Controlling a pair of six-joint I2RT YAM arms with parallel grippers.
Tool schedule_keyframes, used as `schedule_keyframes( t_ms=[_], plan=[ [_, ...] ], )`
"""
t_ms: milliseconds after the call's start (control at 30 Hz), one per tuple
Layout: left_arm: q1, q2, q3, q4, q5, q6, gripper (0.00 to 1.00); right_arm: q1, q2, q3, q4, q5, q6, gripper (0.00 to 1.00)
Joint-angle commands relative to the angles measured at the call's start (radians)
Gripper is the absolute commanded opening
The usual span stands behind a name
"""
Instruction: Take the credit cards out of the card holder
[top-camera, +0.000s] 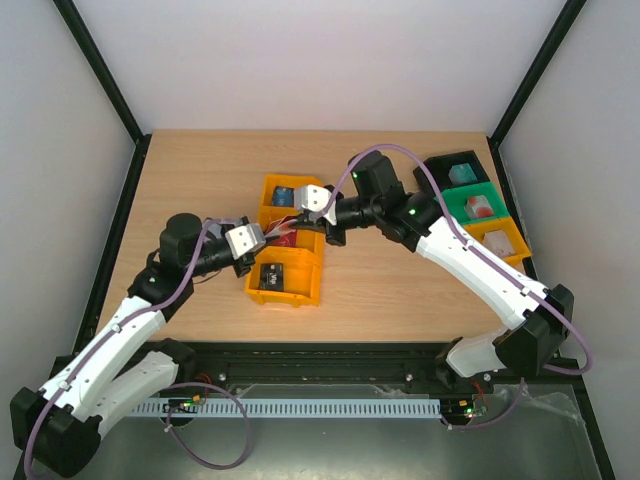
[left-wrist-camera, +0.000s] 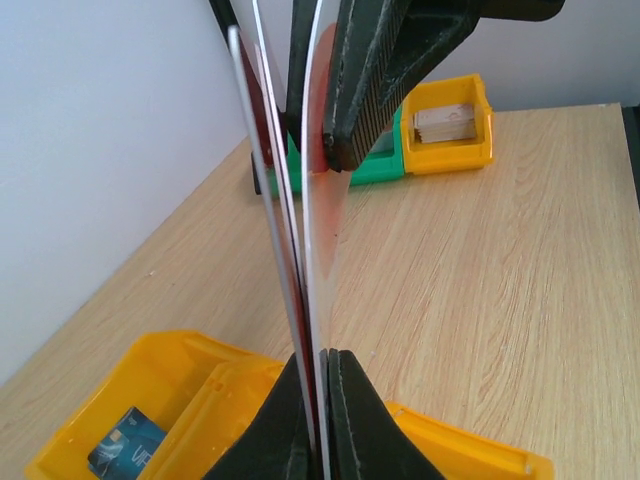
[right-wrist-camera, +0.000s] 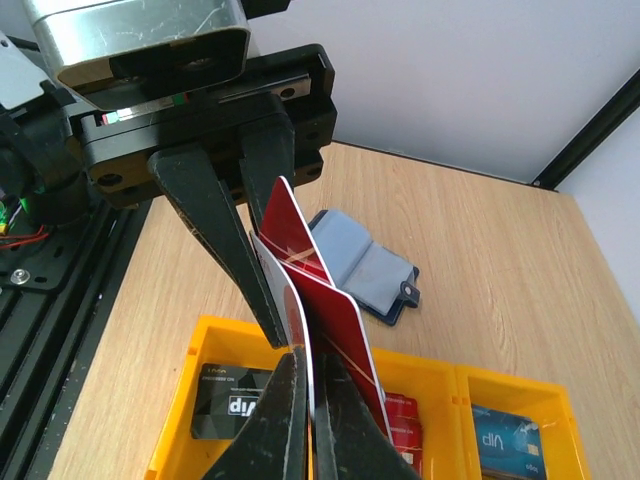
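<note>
Both grippers meet above the yellow bin (top-camera: 282, 297) with red credit cards (right-wrist-camera: 340, 320) pinched between them. In the left wrist view my left gripper (left-wrist-camera: 322, 355) is shut on a few cards (left-wrist-camera: 285, 240) seen edge-on. My right gripper (right-wrist-camera: 312, 360) is shut on the white-backed card (right-wrist-camera: 283, 285) of that stack, gripping it from the opposite end (left-wrist-camera: 325, 150). The card holder (right-wrist-camera: 365, 265) lies open on the table beyond the bin, showing its light blue inside and its tab; nothing touches it. In the top view my left arm hides it.
The yellow bin holds a black card (right-wrist-camera: 232, 400), red cards (right-wrist-camera: 405, 420) and a blue card (right-wrist-camera: 505, 440), one kind per compartment. Black (top-camera: 455, 170), green (top-camera: 478, 205) and yellow (top-camera: 497, 240) bins stand at the table's right edge.
</note>
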Motion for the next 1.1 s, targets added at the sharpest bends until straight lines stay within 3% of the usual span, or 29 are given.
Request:
schedule_keyframes(
  t_ms=[0, 400, 500, 600, 833, 1067],
  plan=[
    [0.001, 0.016, -0.017, -0.189, -0.021, 0.076, 0.02, -0.056, -0.069, 0.033, 0.066, 0.058, 0.012, 0.01],
    [0.001, 0.035, 0.036, -0.316, 0.093, 0.169, 0.02, -0.101, -0.053, -0.011, 0.014, -0.069, 0.039, 0.01],
    [0.001, 0.048, 0.04, -0.269, 0.083, 0.083, 0.02, -0.1, -0.057, -0.027, 0.026, -0.083, 0.065, 0.02],
    [0.002, 0.04, 0.047, -0.143, 0.078, -0.113, 0.02, -0.101, -0.053, -0.061, 0.06, -0.154, 0.112, 0.02],
    [0.002, -0.004, 0.017, 0.135, 0.166, -0.352, 0.02, -0.1, -0.12, -0.204, 0.364, -0.199, 0.308, 0.17],
    [0.001, 0.013, 0.013, 0.195, 0.187, -0.403, 0.02, -0.093, -0.11, -0.254, 0.637, -0.261, 0.507, 0.19]
  ],
)
